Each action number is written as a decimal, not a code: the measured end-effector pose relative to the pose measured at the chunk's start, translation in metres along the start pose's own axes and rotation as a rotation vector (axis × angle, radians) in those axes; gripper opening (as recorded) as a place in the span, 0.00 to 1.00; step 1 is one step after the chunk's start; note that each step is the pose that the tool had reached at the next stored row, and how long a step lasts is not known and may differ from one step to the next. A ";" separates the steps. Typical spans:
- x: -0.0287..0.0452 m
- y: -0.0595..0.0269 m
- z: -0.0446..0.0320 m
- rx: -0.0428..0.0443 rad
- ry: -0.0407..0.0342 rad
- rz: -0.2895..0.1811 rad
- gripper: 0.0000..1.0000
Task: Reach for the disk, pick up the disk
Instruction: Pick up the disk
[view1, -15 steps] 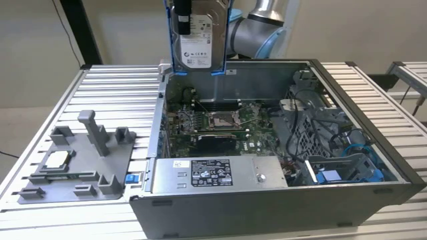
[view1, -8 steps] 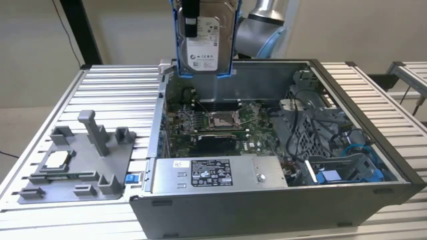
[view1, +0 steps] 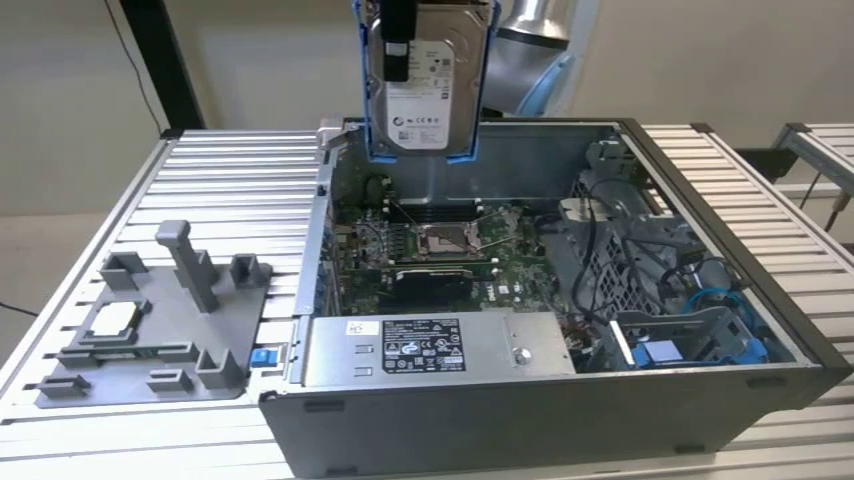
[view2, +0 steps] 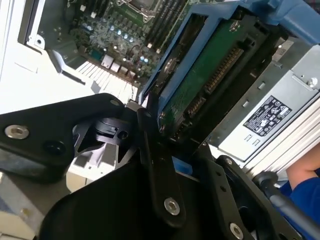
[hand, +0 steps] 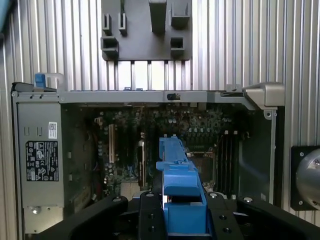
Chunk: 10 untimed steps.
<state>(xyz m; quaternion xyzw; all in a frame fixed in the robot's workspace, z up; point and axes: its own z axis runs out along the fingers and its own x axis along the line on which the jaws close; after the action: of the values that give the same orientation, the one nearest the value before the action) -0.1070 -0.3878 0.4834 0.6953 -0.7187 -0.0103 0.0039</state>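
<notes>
Pincer (view2: 165, 150) grips the disk (view1: 424, 85) by its blue carrier, holding it upright, high above the open computer case (view1: 561, 400), seemingly to clear its walls.

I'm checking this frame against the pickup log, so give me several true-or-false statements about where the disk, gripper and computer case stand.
1. The disk hangs in the air above the open computer case. True.
2. The disk lies flat on the grey fixture tray. False: it is held upright, clear of the tray, which sits beside the case at the exterior view's left.
3. The gripper is shut on the disk's blue carrier, as the second wrist view shows. True.
4. The case has its side cover on. False: it is open, with the motherboard exposed.
5. The power supply sits inside the case. True.
</notes>
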 end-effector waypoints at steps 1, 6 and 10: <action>0.0019 -0.0013 0.0000 -0.0003 0.0000 0.000 0.00; 0.0126 -0.0068 -0.0001 -0.0017 0.0000 0.000 0.00; 0.0213 -0.0104 -0.0002 -0.0029 0.0001 0.000 0.00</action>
<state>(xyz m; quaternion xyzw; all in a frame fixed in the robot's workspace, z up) -0.0973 -0.4094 0.4832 0.6952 -0.7187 -0.0113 0.0049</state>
